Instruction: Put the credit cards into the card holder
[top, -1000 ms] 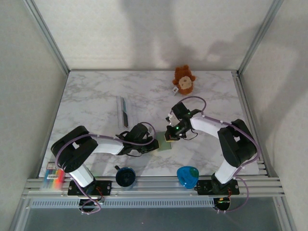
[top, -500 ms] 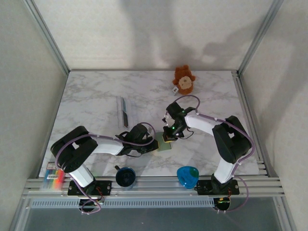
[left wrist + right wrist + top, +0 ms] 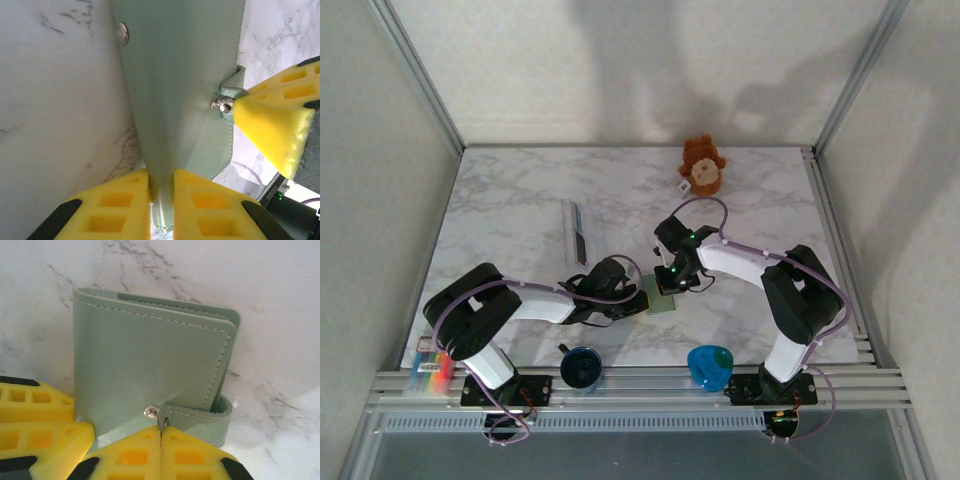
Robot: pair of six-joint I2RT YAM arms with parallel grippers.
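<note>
Two grippers clamp wallet, frame centre | left gripper pinches its edge | right gripper has turned slightly, pinching the strap | opening looks next

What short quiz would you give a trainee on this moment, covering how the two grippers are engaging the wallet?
1. True or false: the left gripper is shut on the card holder at its edge.
2. The right gripper pinches: A) the holder's snap strap, B) a red card, C) a pen.
3. Fill in: the plush monkey sits near the table's ___ edge.
Key: 1 true; 2 A; 3 far.
</note>
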